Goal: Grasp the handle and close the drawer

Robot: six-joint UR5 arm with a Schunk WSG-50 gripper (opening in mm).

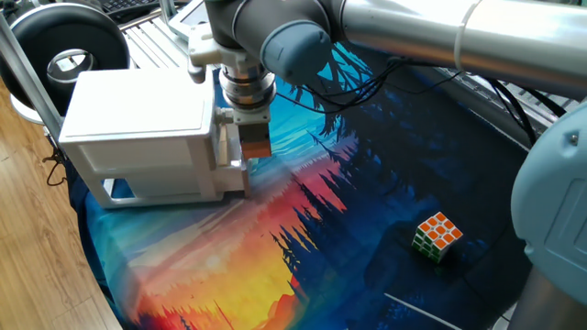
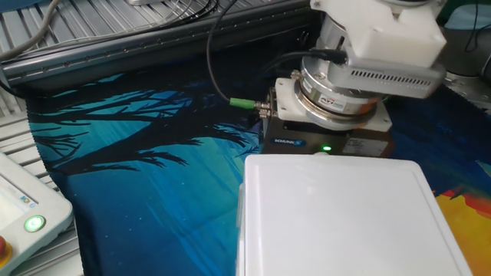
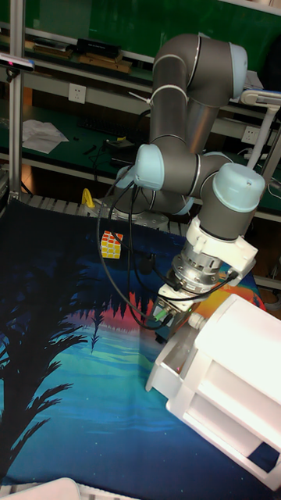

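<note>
The drawer (image 1: 227,158) sits in the right side of a white cabinet (image 1: 138,128). In the tall fixed view the drawer (image 3: 173,361) stands a little way out of the cabinet (image 3: 242,367). My gripper (image 1: 237,152) points down at the front panel, its fingers closed tight against it. The handle is hidden between the fingers. From the tall fixed view my gripper (image 3: 173,332) hangs just over the panel's top edge. In the other fixed view the cabinet top (image 2: 337,215) hides the fingertips; the wrist flange (image 2: 337,100) and the gripper's body show.
A Rubik's cube (image 1: 437,236) lies on the patterned cloth to the right, far from the cabinet. A black round reel (image 1: 69,46) stands behind the cabinet at the table's back left. A control box with a lit green button (image 2: 32,224) sits off the cloth.
</note>
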